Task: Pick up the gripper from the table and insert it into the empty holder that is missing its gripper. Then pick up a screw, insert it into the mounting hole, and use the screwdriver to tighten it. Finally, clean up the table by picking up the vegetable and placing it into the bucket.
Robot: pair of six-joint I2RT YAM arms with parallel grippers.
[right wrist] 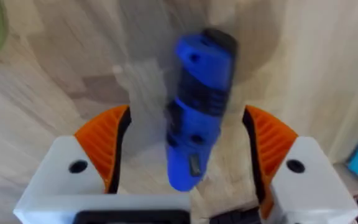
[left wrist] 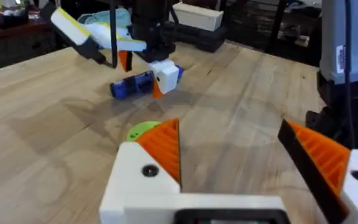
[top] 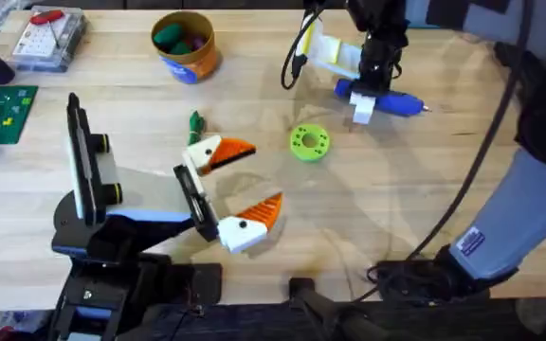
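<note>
Screwdriver (right wrist: 194,106) lies on the wood between the right gripper's (right wrist: 188,155) spread orange ribbed pads (right wrist: 107,140), neither pad visibly touching its blue ribbed body; its tip is hard to make out there. From overhead the right gripper (top: 363,106) stands over the tool (top: 387,100) at the table's far right, a thin bit poking out toward the edge. The left gripper (top: 238,189) hangs wide open and empty near the middle, white fingers with orange pads (top: 263,210). Just beyond it lies the knobbly green vegetable (top: 195,122), partly hidden by a finger, and a flat lime disc (top: 309,142) with holes. The bucket (top: 185,44), yellow-walled with a blue band, sits at the far edge holding green and red pieces. The table (top: 254,85) is pale, grained planks; dark shelving blurs behind it in the left wrist view.
</note>
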